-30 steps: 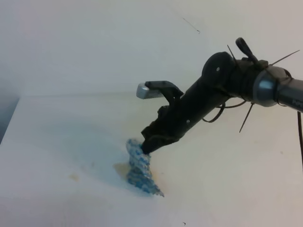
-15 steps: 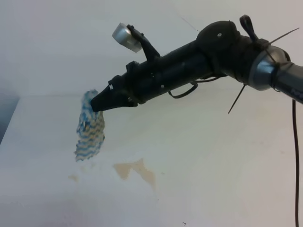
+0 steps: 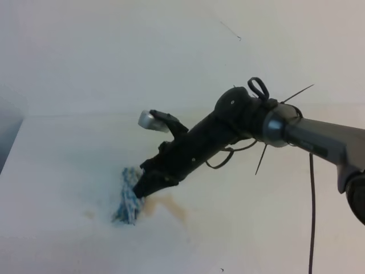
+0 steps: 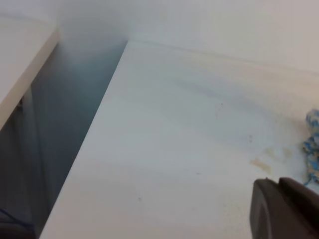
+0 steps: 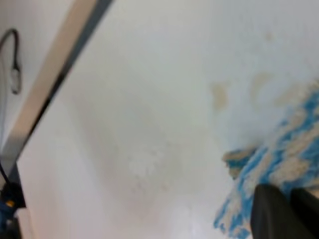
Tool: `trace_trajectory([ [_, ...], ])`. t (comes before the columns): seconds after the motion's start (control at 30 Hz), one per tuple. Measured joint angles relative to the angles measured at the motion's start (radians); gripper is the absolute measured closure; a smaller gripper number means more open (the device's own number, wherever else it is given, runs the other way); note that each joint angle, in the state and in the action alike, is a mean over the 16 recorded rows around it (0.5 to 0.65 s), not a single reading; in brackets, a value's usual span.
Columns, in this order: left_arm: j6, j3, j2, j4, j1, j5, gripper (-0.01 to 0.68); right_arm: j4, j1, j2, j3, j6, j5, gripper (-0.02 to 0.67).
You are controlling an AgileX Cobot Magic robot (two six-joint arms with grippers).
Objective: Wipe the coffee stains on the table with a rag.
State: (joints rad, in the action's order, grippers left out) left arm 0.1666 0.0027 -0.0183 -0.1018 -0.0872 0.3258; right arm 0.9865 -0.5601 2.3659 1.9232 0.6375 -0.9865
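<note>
**A:** what's the surface like?

**B:** plain white table (image 3: 274, 217) against a white wall (image 3: 114, 51), tan coffee stains (image 3: 171, 206) near the front. Dark gap past the table's left edge.

**A:** and the rag?

**B:** the rag (image 3: 128, 197) is bunched on the table just left of the stains, pinched tight in the right gripper (image 3: 138, 191). Left gripper (image 4: 285, 206): can't tell.

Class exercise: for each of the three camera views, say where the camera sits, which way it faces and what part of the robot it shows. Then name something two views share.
Exterior high: above the front, looking down at the table; shows the right arm, its right claw shut on the rag.
Left wrist: on the left arm, facing the table's left edge; shows its left claw.
Right wrist: behind the right claw, facing down.
Shared: all three show the rag.
</note>
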Motion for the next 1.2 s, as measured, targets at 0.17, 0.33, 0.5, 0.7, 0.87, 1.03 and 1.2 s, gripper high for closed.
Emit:
trace_trajectory([
  [0.17,0.0,-0.003,0.0,0.0,0.0,0.0,0.674,-0.157,0.018,0.031,0.001,-0.091,-0.06,0.637],
  [0.33,0.0,-0.003,0.0,0.0,0.0,0.0,0.674,-0.325,0.047,0.012,0.002,-0.18,-0.113,0.637],
  [0.5,0.0,-0.003,-0.002,0.0,0.0,0.0,0.674,-0.445,0.092,-0.033,0.003,-0.238,-0.149,0.637],
  [0.7,0.0,-0.003,-0.002,0.0,0.0,0.0,0.674,-0.522,0.158,-0.102,0.001,-0.279,-0.167,0.638],
  [0.87,0.0,-0.003,0.0,0.0,0.0,0.0,0.674,-0.549,0.208,-0.169,-0.002,-0.28,-0.174,0.638],
  [1.03,0.0,-0.003,0.002,0.0,0.0,0.0,0.674,-0.542,0.239,-0.234,-0.005,-0.257,-0.182,0.638],
  [1.2,0.0,-0.003,0.0,0.0,0.0,0.0,0.674,-0.529,0.253,-0.293,-0.012,-0.232,-0.188,0.638],
])
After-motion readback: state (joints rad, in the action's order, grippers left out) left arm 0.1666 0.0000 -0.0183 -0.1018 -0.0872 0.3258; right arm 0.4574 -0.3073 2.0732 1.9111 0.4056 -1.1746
